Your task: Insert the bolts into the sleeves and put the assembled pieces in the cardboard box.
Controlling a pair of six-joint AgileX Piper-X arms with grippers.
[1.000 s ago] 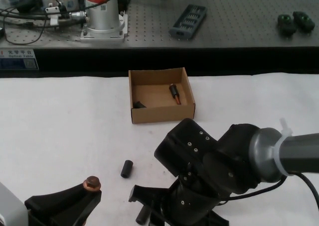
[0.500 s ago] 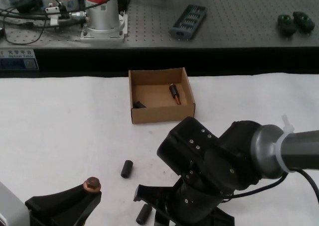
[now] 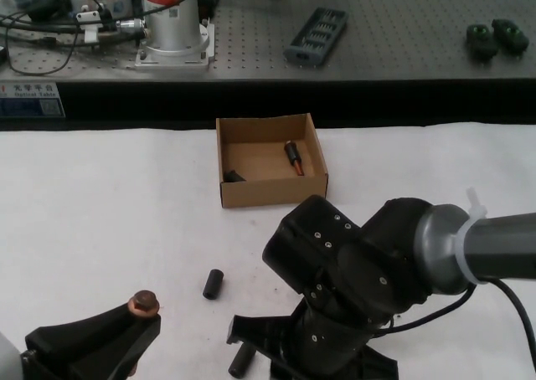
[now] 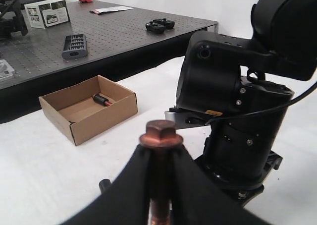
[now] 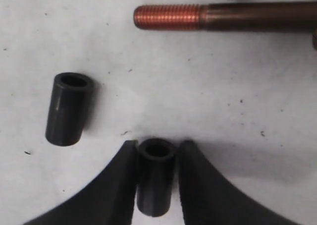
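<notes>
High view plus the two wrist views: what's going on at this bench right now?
The left arm's jaws hold a copper bolt upright, head up. The right arm's jaws are closing around a black sleeve lying on the white cover, with a second sleeve and a loose bolt beside it. One assembled piece already lies in the cardboard box.

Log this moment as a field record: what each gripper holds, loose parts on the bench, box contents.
Left gripper: shut on copper bolt, head up
Right gripper: closing on black sleeve lying on the white bench
Loose parts: second sleeve and second bolt, apart from the fingers
Cardboard box: open, one assembled piece inside, a dark item in a corner
</notes>
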